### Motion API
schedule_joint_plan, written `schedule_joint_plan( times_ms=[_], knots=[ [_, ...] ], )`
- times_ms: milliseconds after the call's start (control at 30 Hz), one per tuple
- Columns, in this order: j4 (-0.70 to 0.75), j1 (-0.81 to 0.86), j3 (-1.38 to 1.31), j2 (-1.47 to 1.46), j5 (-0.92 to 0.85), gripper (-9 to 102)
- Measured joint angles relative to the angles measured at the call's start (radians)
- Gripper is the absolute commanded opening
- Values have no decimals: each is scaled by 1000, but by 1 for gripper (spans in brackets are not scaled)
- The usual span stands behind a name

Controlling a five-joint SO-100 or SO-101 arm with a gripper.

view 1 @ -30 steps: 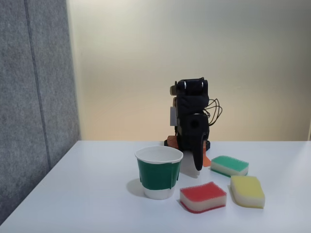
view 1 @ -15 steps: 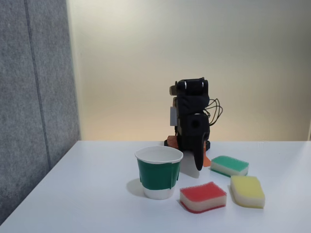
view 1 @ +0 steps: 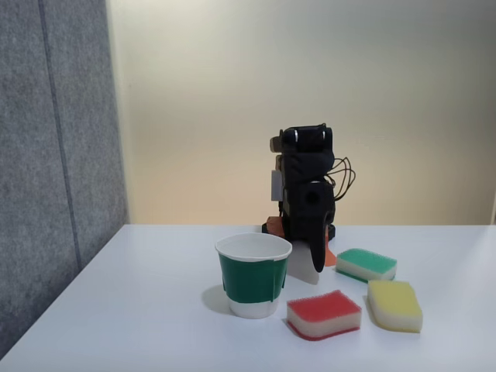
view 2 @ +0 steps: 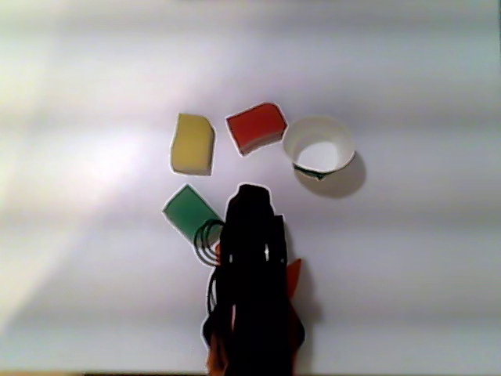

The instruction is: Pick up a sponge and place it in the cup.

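Still in the approach step, nothing grasped. Black two-finger gripper [view 1: 315, 262] hanging folded behind the green-wrapped paper cup [view 1: 253, 276], fingers apparently together, though hard to tell. Red-topped cream foam sponge [view 1: 324, 314] lying just beside the cup. Next: reaching forward and opening over it.

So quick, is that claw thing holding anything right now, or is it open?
Tool: holding nothing; it hangs folded behind the cup, apart from the red sponge. Open or closed cannot be told.
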Motion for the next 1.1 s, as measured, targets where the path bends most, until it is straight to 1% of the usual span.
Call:
schedule_joint_plan(
  times_ms=[300, 467, 600, 733, 867, 1000, 1100],
  knots=[
    [0, 0, 0, 0, -11, 0],
    [-18, 0, 0, 0, -77, 0],
    [-28, 0, 0, 0, -55, 0],
    [20, 0, -31, 0, -54, 0],
    [31, 0, -60, 0, -54, 0],
    [34, 0, -120, -74, -72, 0],
    [18, 20, -192, -229, -118, 0]
  ],
)
